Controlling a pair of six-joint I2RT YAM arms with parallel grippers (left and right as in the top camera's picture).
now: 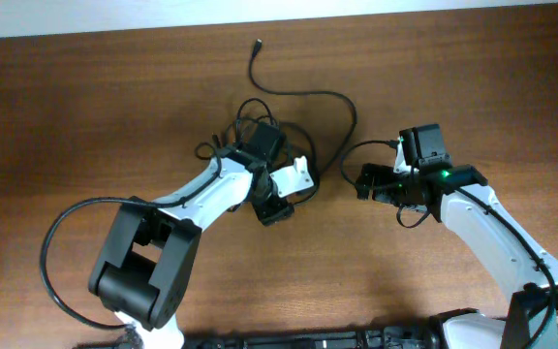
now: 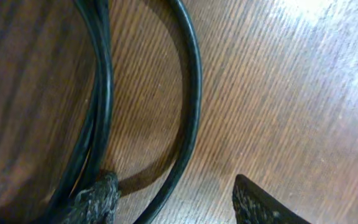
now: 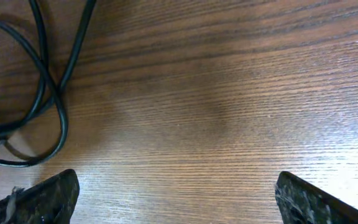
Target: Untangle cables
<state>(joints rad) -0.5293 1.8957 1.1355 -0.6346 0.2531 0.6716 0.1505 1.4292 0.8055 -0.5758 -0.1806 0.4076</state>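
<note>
Black cables (image 1: 256, 118) lie bunched at the centre of the brown wooden desk (image 1: 85, 107), with both arms reaching in.

Left arm (image 1: 201, 194) runs from lower left of the overhead frame up into the tangle. Right arm (image 1: 482, 223) comes in from lower right, its tip just beside a loose loop. Left fingers (image 2: 98, 198) stand apart low over the bundle. One strand passes between them and one tip touches the bunched strands, but they are not clamped on anything. Right fingers (image 3: 45, 196) are spread wide over bare wood and hold nothing; a cable loop sits at upper left of that frame. One free strand trails to upper centre and ends in a small plug (image 1: 258, 44).
</note>
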